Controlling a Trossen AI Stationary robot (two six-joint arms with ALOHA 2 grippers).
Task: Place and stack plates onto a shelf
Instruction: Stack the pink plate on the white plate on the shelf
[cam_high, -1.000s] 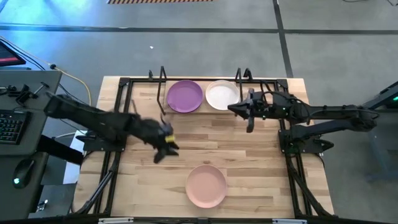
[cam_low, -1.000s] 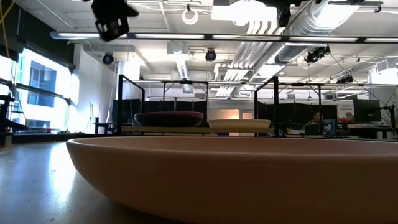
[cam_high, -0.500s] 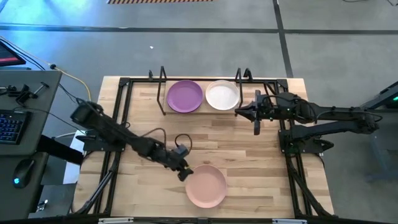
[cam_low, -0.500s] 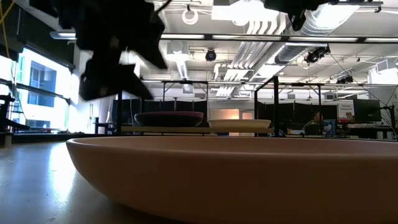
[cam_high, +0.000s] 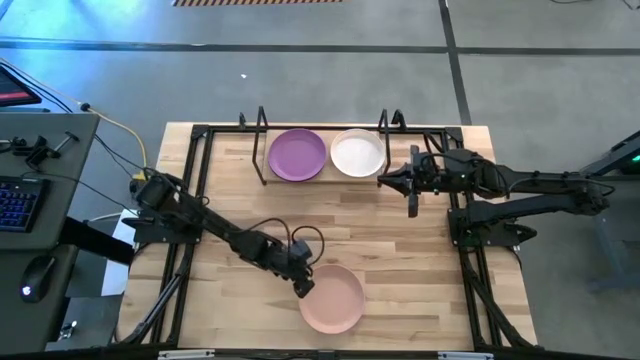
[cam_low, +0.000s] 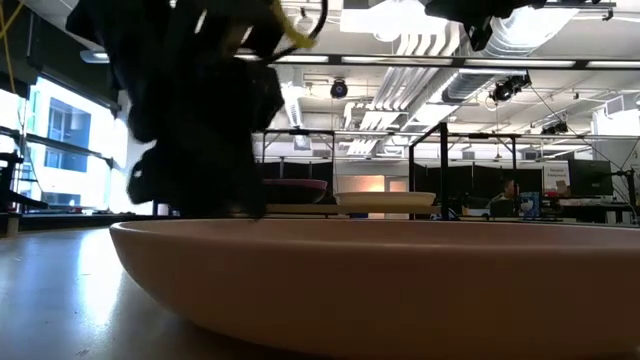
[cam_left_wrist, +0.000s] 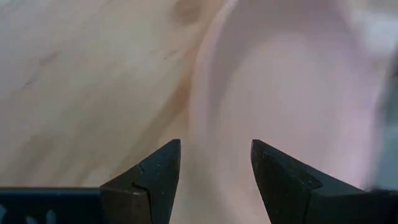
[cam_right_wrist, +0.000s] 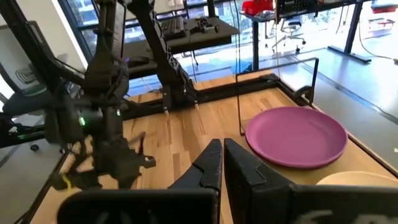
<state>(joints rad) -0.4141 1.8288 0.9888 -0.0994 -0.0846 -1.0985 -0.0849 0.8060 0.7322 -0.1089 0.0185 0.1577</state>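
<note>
A light-wood table (cam_high: 400, 240) stands on a grey floor, with an open workshop room of desks and ceiling ducts behind it. At the table's far edge sits the shelf (cam_high: 325, 180), a low wood board with black wire uprights, and on it the purple plate (cam_high: 297, 155) and the cream-white plate (cam_high: 357, 153) lie side by side, with a small gap between them. The pale pink plate (cam_high: 335, 298) lies on the table near its front edge, well apart from the shelf. The left gripper (cam_high: 303, 283) is down at this plate's left rim; in the left wrist view its fingers (cam_left_wrist: 155, 177) are spread, with the plate's rim between them. The right gripper (cam_high: 411, 203) hovers just beside the shelf's right end, its fingers (cam_right_wrist: 211, 165) pressed nearly together and holding nothing.
</note>
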